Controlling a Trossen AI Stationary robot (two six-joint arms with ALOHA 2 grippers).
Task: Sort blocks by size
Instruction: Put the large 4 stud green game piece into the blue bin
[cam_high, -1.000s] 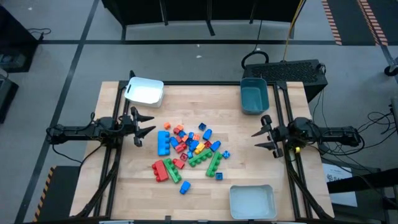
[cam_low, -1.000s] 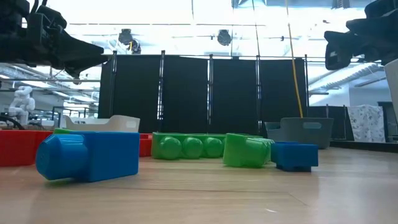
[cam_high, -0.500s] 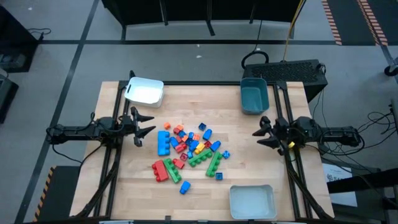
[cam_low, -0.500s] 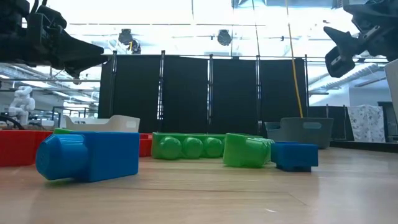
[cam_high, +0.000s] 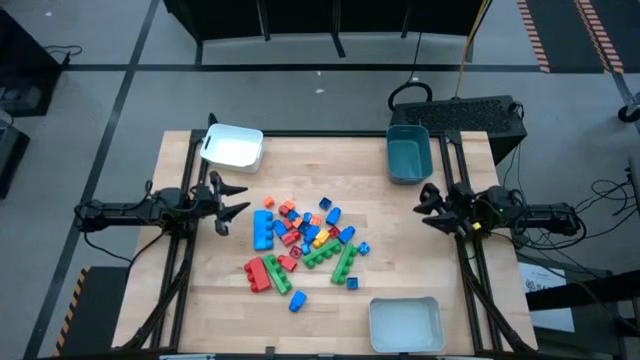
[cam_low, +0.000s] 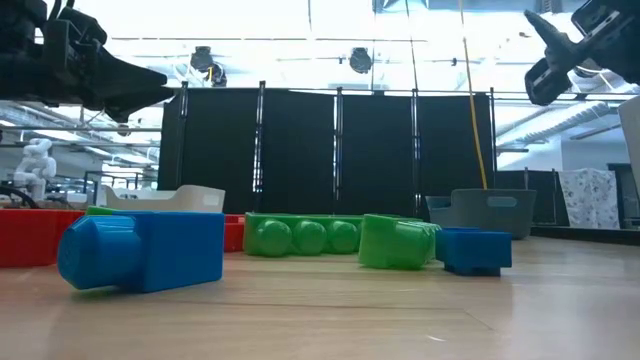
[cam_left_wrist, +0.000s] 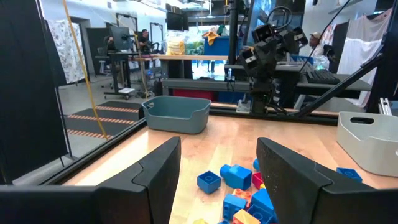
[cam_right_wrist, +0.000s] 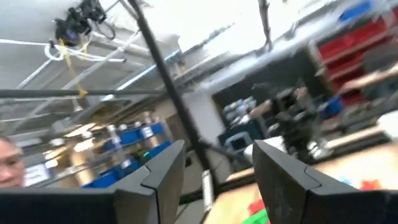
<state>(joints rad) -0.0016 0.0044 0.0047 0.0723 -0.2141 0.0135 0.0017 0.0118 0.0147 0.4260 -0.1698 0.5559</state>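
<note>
The blocks (cam_high: 302, 243) lie heaped mid-surface, unsorted. Left pincer (cam_high: 232, 202) waits beside the heap, spread wide, empty. Right pincer (cam_high: 428, 208), farther off, seems part-open and empty.

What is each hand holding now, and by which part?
Nothing is held. The left hand and the right hand are both open and empty, and the blocks lie on the table between them.

A wooden table (cam_high: 400, 270) carries the blocks (cam_high: 305, 243), clustered near its middle. Three trays, seemingly empty, sit along its edges: white (cam_high: 232, 147), teal (cam_high: 408, 155), pale (cam_high: 405, 324).
</note>
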